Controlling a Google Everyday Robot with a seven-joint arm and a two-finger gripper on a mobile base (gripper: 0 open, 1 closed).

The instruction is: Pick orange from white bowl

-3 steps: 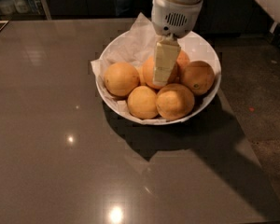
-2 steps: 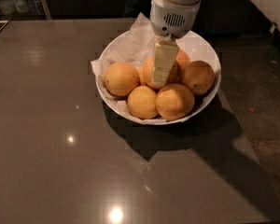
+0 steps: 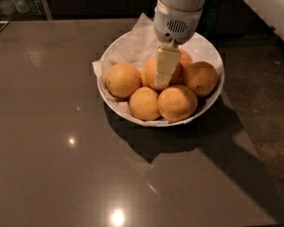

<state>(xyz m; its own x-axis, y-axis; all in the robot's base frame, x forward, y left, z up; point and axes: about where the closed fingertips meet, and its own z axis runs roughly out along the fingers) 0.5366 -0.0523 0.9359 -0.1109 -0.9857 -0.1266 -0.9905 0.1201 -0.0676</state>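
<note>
The white bowl (image 3: pixel 209 51), lined with crumpled white paper (image 3: pixel 137 34), stands on the dark table and holds several oranges. My gripper (image 3: pixel 164 70) hangs from the white arm (image 3: pixel 177 13) straight down into the middle of the bowl. It sits against the orange (image 3: pixel 151 72) in the centre of the pile and hides most of it. I see no scar patch on the part that shows. Other oranges lie at the left (image 3: pixel 123 79), front (image 3: pixel 144 103), front right (image 3: pixel 177 103), right (image 3: pixel 200 78) and behind (image 3: pixel 184 58).
The glossy dark table (image 3: pixel 61 150) runs left and forward from the bowl. Its right edge borders a dark speckled floor (image 3: pixel 270 108). Bottles stand on a shelf at the far back left (image 3: pixel 14 1). A pale wall or counter shows at the top right (image 3: pixel 270 4).
</note>
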